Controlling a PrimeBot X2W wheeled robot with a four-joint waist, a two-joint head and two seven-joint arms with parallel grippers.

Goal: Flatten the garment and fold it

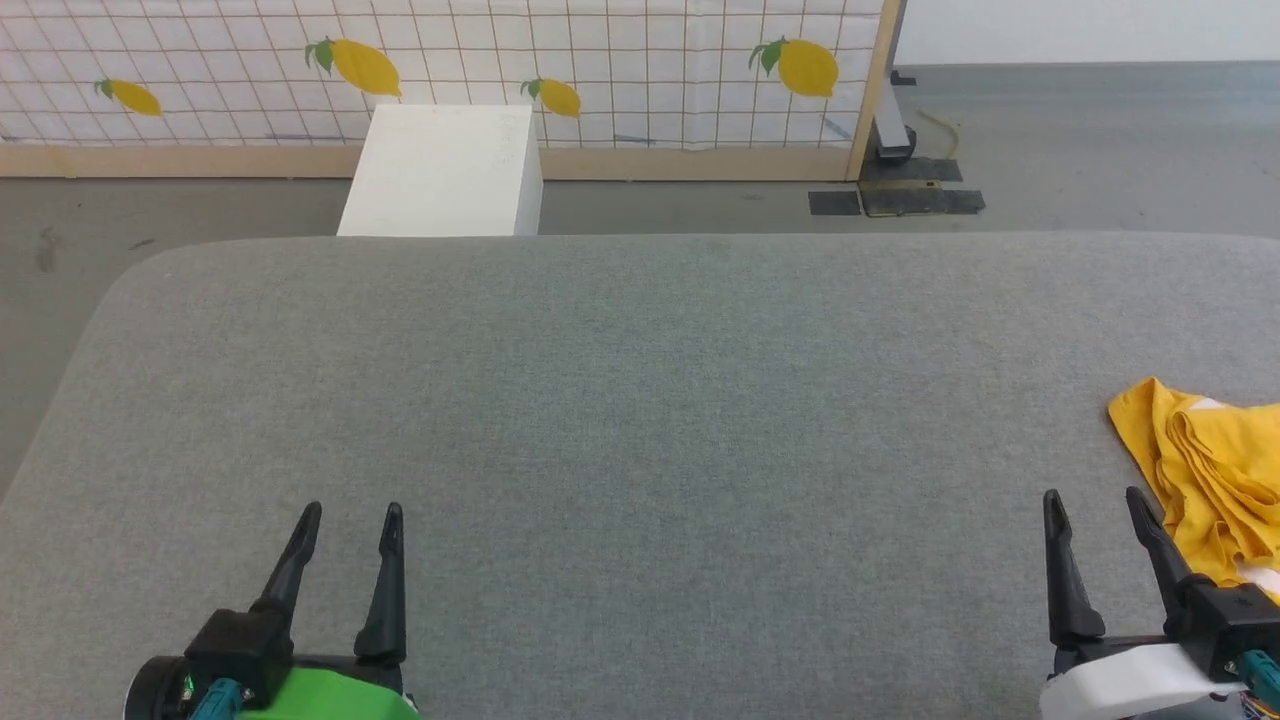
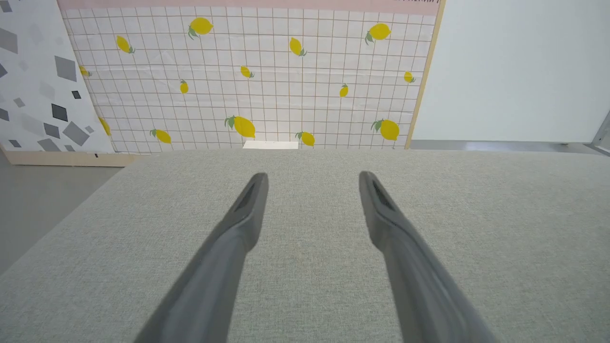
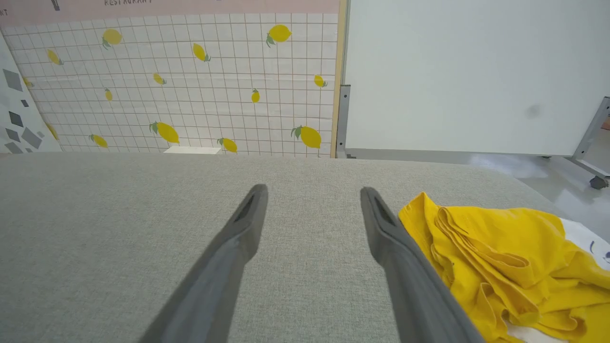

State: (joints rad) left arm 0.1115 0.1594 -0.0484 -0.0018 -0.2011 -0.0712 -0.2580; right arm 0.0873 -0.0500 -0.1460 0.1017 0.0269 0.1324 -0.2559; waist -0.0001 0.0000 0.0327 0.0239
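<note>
The garment (image 1: 1210, 480) lies bunched on the grey table (image 1: 640, 400), just beside my right gripper (image 1: 1095, 505) on its outer side — both pincers gape empty. My left gripper (image 1: 350, 515) sits well apart from it — the right should reach first.

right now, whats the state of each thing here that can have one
garment: crumpled in a heap at the right edge of the table, not flattened, not folded, not held
left gripper: open, empty, over bare table
right gripper: open, empty, just left of the garment, not gripping it
</note>
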